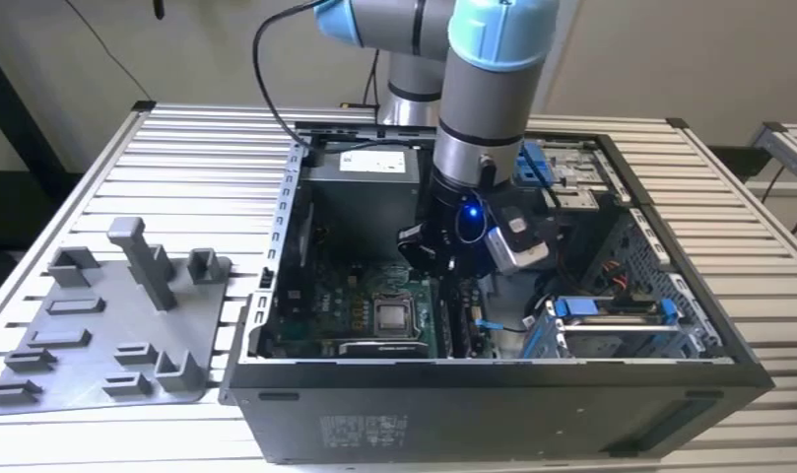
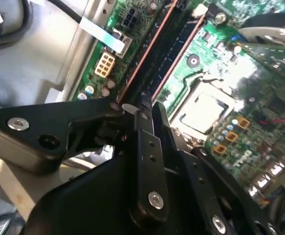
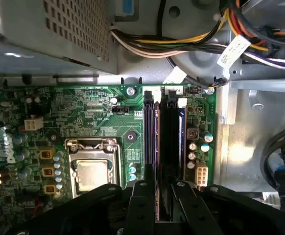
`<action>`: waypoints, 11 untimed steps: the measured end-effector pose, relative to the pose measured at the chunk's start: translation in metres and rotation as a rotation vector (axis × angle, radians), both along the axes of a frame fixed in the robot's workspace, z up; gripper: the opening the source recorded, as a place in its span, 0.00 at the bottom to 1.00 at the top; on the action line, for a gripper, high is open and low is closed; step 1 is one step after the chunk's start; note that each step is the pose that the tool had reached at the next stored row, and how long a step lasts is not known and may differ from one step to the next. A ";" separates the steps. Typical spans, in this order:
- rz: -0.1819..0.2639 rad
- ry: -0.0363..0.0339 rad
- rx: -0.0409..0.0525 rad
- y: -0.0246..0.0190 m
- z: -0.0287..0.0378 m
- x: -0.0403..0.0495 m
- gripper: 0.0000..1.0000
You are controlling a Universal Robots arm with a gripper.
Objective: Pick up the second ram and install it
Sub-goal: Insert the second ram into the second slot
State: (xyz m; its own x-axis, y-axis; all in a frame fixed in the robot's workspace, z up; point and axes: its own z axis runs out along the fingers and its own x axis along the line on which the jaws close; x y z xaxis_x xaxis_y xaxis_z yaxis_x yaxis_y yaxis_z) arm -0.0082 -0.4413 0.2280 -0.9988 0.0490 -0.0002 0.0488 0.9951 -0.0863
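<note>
Pincer: black pincer [image 3: 158,196] low inside the open computer case [image 1: 503,394], its fingers closed on the second ram's upper edge in both wrist views.
Second ram: dark strip [image 3: 157,147] standing on edge in the line of the long black slots [image 3: 174,142], beside the processor socket [image 3: 91,169]; how fully it sits, cannot tell.
Green board: motherboard [image 3: 83,107] on the case floor, white connector [image 3: 201,172] near the slots.
Cables: bundled wires [image 3: 181,44] beyond the board.
Arm: grey and blue arm [image 1: 484,99] reaching down into the case.
Surface: slatted metal surface [image 1: 188,148] carrying the case and a grey holder tray [image 1: 109,335] on the exterior view's left.
</note>
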 end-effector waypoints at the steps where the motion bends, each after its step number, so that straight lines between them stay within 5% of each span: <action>1: 0.000 0.0000 -0.0001 0.0000 0.0046 0.0000 0.22; 6: 0.000 -0.0001 0.0032 0.0000 0.0090 0.0000 0.22; 11: 0.000 0.0000 0.0032 0.0000 0.0095 0.0000 0.11</action>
